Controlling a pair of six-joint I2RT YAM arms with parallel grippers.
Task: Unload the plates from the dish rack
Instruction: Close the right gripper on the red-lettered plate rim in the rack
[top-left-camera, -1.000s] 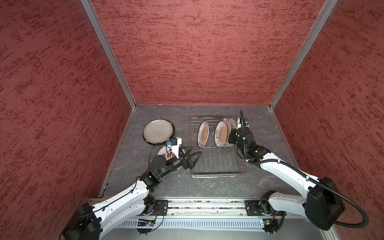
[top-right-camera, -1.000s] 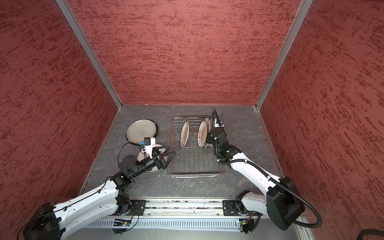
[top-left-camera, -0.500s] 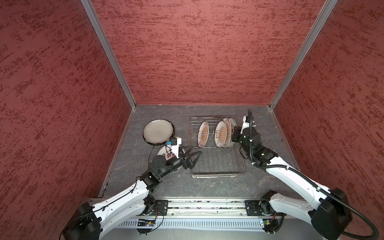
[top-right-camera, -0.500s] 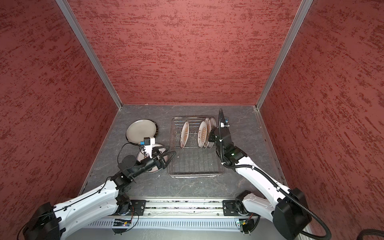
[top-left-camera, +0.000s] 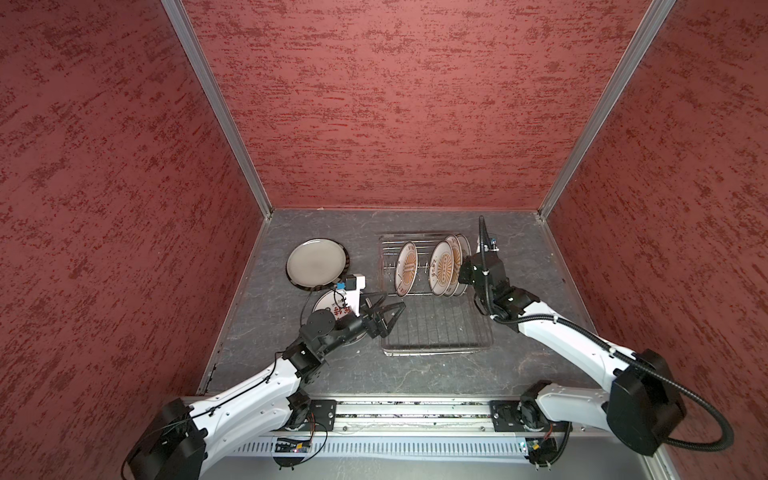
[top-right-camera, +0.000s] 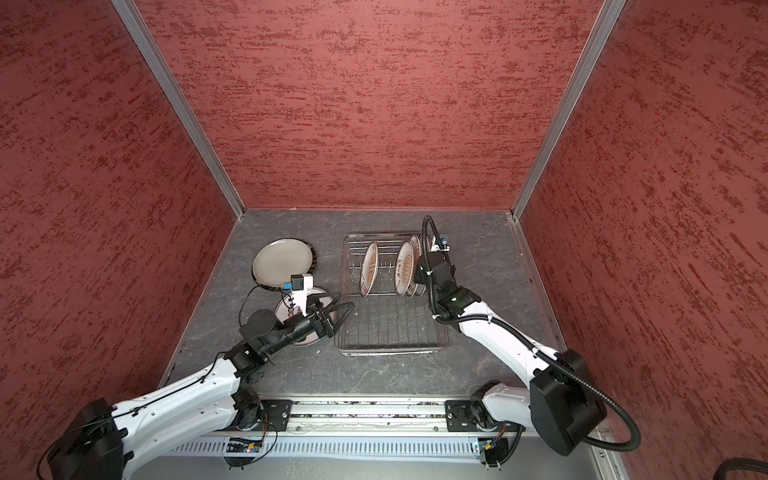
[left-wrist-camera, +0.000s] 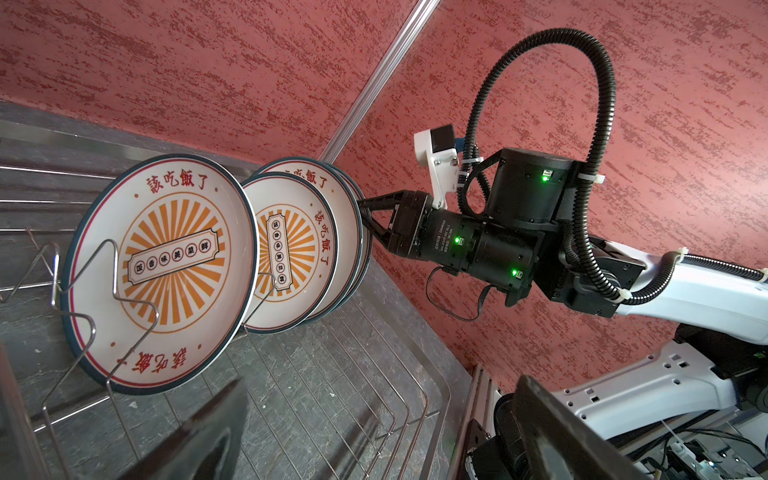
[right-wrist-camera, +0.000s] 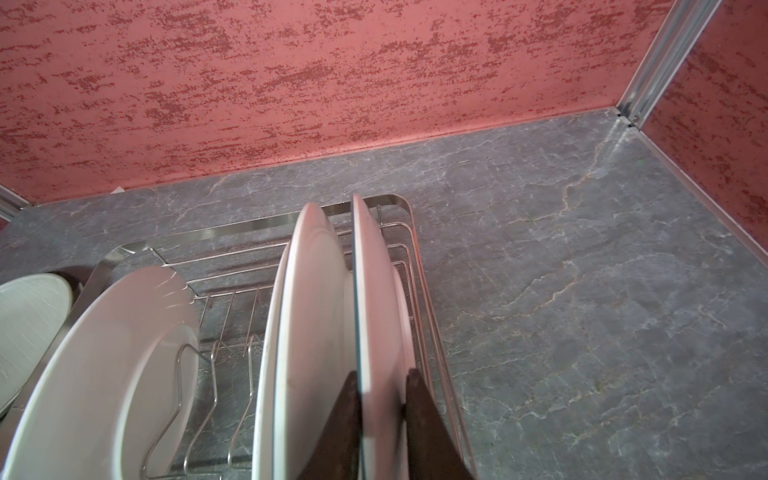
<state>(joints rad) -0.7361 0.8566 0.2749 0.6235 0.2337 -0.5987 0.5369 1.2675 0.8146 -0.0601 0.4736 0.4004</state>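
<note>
The end plate (right-wrist-camera: 376, 291) stands on edge at the right end of the dish rack (top-left-camera: 436, 345), near upright, its faces turned left and right and its disc running front to back. My right gripper (right-wrist-camera: 382, 374) is part open around its upper rim, one finger on each side, not yet closed on it. Three more plates (top-left-camera: 441, 268) stand to its left. My left gripper (top-left-camera: 395, 300) gapes wide beside the rack's left side, near a small plate (top-left-camera: 324, 305) and a dark-rimmed plate (top-left-camera: 316, 262), both lying flat on the counter (top-left-camera: 415, 374).
</note>
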